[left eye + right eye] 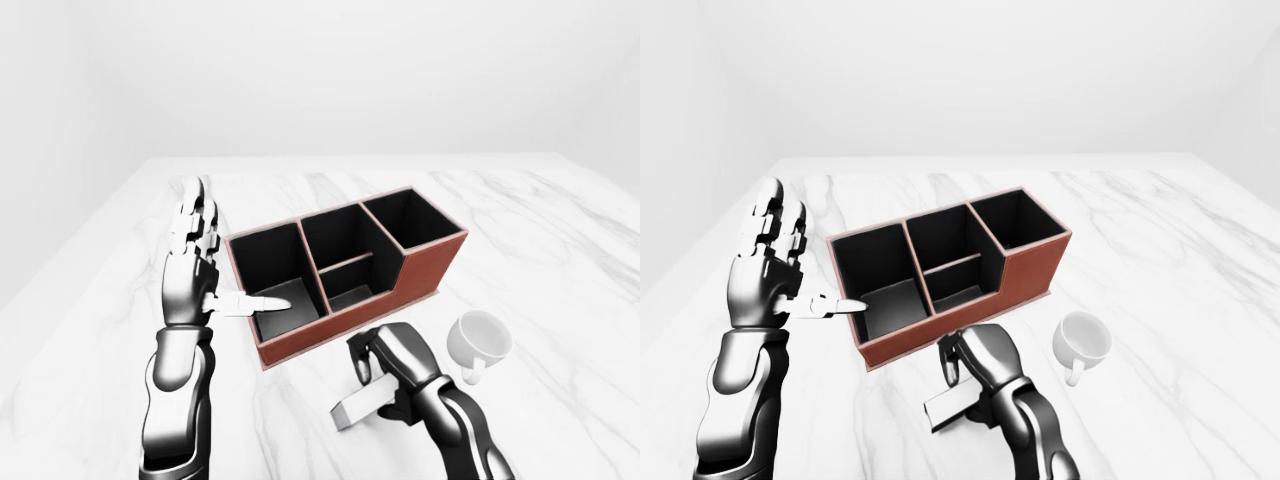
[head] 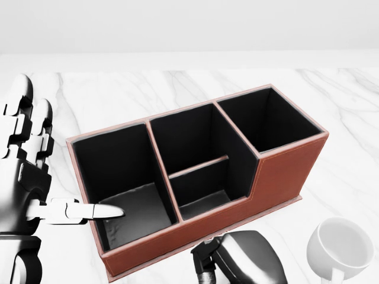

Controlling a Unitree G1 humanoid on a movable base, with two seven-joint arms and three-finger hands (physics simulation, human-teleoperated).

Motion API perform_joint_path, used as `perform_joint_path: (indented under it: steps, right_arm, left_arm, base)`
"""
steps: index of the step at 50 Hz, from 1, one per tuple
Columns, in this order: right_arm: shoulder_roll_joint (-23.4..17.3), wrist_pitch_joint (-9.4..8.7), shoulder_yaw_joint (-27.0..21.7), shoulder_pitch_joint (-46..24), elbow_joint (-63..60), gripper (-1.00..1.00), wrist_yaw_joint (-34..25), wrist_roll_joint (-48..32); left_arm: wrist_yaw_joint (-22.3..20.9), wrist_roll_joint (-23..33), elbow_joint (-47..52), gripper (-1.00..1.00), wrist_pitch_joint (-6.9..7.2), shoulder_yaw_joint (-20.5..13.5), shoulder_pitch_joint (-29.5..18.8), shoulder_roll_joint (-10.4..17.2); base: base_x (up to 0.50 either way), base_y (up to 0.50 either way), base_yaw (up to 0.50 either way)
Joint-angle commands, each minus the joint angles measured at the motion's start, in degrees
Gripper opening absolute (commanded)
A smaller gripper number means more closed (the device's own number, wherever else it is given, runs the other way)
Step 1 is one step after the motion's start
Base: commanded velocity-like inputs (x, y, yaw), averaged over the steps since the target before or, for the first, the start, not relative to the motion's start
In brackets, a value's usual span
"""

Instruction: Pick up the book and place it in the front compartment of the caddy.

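A: White marble counter (image 1: 560,250); we are seeing the brown caddy (image 1: 345,270) sitting mid-surface, a white cup (image 1: 480,340) lying at its right.

B: We are watching the right robot hand (image 1: 385,375) grasping the book (image 1: 357,408) below the caddy; the left robot hand (image 1: 195,275) is hovering released, fingers spread.

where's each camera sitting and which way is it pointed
Head view: on the head, tilted down close on the caddy; left hand at left edge, right hand at bottom.
Left-eye view: on the head, wider over the marble table; both arms, book, mug.
Right-eye view: its pair; nearly the same scene, shifted left.
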State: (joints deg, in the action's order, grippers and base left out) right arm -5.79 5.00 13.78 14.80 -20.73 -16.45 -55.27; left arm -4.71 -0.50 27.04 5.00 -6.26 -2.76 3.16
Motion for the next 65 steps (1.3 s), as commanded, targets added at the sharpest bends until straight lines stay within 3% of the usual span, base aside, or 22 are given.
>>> perform_joint_path:
  steps: [1,55,65]
  right_arm:
    - [0.9,0.0,-1.6,-1.1,-4.9,-1.0,-2.4,1.4]
    - [3.4,0.0,-8.0,-14.6,-16.1,-1.0,-15.8,3.9]
    - [3.5,-2.78,-9.0,-18.6,-16.8,-1.0,-17.9,4.2]
  left_arm:
    - [0.0,0.0,0.1,1.0,0.0,0.0,-0.1,0.0]
    - [0.1,0.0,-0.4,1.0,0.0,-0.2,0.0,0.1]
    - [0.1,0.0,-0.9,1.0,0.0,-0.2,-0.1,0.1]
  base:
    - [0.0,0.0,0.0]
    - [0.0,0.0,0.0]
    - [0.0,0.0,0.0]
